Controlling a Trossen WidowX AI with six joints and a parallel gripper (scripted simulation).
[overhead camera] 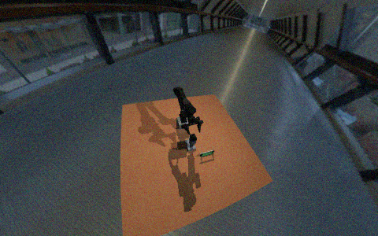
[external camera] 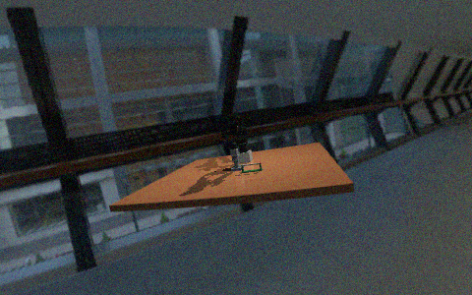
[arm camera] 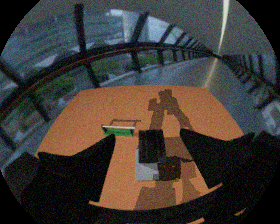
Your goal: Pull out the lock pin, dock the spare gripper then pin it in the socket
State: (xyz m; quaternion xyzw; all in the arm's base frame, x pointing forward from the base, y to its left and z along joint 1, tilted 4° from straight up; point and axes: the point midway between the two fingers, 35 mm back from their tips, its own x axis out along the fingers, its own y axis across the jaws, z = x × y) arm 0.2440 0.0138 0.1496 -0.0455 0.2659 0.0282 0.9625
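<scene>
From the top view, the arm's tool (overhead camera: 195, 127) is hanging spread wide, gripping nothing, over the middle of the orange desk (overhead camera: 153, 189); the dark spare gripper (overhead camera: 192, 141) is standing just below it, apart.

From the exterior view, a green frame (external camera: 252, 168) is lying beside the arm.

In the wrist view, the spare gripper (arm camera: 151, 147) is sitting between the tool's fingers, ahead of them.
</scene>
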